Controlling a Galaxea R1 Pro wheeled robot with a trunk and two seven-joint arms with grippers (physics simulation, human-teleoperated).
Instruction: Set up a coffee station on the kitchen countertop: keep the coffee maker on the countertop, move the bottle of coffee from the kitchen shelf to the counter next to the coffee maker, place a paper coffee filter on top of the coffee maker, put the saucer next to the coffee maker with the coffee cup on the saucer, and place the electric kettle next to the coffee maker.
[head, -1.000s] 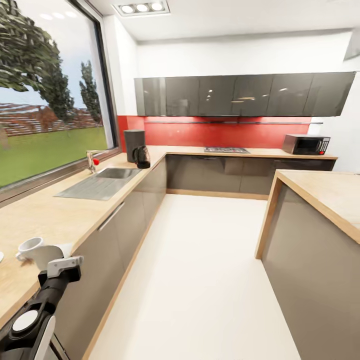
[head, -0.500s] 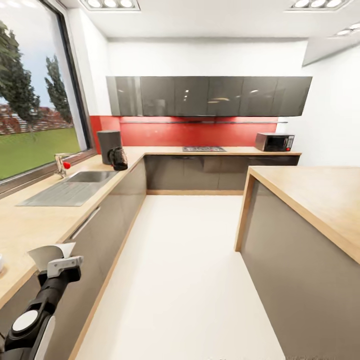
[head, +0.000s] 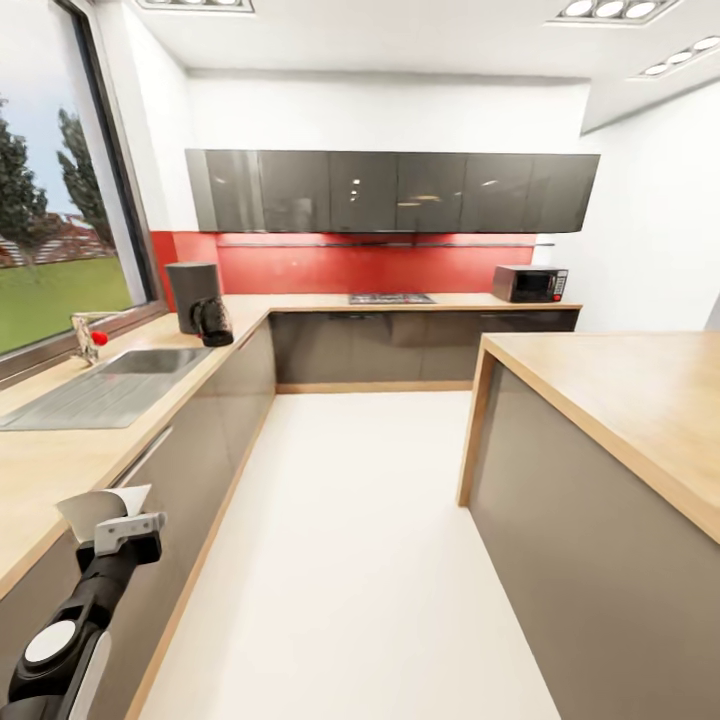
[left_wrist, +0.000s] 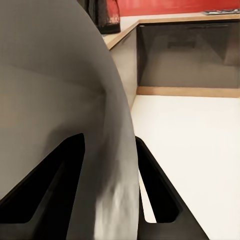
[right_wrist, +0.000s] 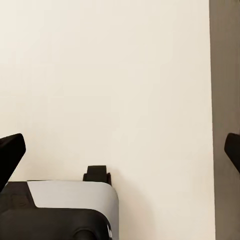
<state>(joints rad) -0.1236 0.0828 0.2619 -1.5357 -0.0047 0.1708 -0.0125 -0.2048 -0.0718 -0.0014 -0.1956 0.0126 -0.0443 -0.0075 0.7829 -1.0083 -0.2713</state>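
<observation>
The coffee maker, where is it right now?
In the head view, the coffee maker stands on the left countertop, in the far corner past the sink, beside the electric kettle.

Floor (head: 370, 560): plain cream-white, running between the two runs of units.
Walls (head: 400, 110): white above, with a red backsplash (head: 380, 268) under the wall cabinets.
Wall cabinets (head: 395, 190): a row of glossy dark grey doors along the far wall.
Desk (head: 60, 455): light wood top in an L, along the window side and the far wall, over grey fronts.
Island (head: 620, 390): wood top, grey side panel, at the right.
Sink (head: 105, 385): steel, with drainer and a tap (head: 88, 338) beside it.
Hob (head: 390, 298): set into the far run.
Microwave (head: 530, 284): at the far right corner.
Window (head: 50, 230): large, showing trees, grass and sky.
Light: recessed ceiling spots (head: 590, 8); daylight from the window.
</observation>
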